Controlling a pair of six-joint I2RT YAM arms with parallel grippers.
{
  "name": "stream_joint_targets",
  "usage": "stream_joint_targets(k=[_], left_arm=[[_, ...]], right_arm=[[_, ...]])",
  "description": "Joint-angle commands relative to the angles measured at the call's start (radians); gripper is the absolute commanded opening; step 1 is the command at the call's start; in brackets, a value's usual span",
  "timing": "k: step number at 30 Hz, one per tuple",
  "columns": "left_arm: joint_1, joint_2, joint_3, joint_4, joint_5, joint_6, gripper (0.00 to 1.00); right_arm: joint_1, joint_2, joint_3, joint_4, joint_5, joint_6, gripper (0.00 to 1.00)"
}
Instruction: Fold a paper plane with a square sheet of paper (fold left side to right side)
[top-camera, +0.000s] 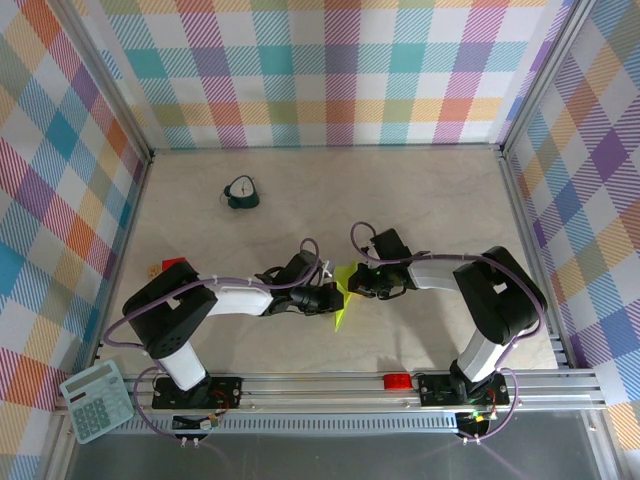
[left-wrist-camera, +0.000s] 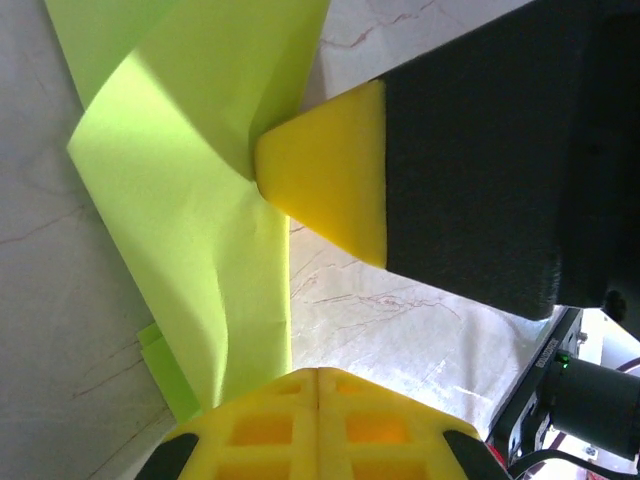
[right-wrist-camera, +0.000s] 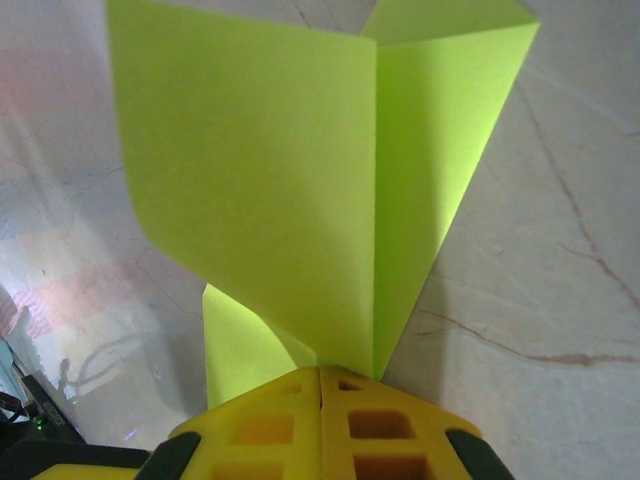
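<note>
Overhead overview; wrist close-ups sharing paper (left-wrist-camera: 180, 250)

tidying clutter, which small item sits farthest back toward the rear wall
The small teal clock, standing alone at the back. The red block lies nearer, beside the left arm, and the calculator sits at the front left corner.

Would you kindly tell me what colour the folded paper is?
The paper is plain lime yellow-green, clearest in the right wrist view.

matte lime paper (right-wrist-camera: 260, 170), smooth marbled tbl (right-wrist-camera: 560, 250)
</note>
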Motion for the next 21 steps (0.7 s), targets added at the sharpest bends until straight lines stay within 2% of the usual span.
stream_joint_targets(k=[1,21], left_arm=[[-0.016,0.02,-0.007,0.036,0.028,-0.02,0.0],[-0.066,0.079,-0.041,0.023,-0.035,-0.023,0.0]], right_arm=[[0.012,0.054,-0.016,-0.125,0.031,-0.022,0.0],[0.02,0.047,0.039,-0.157,0.013,-0.032,0.0]])
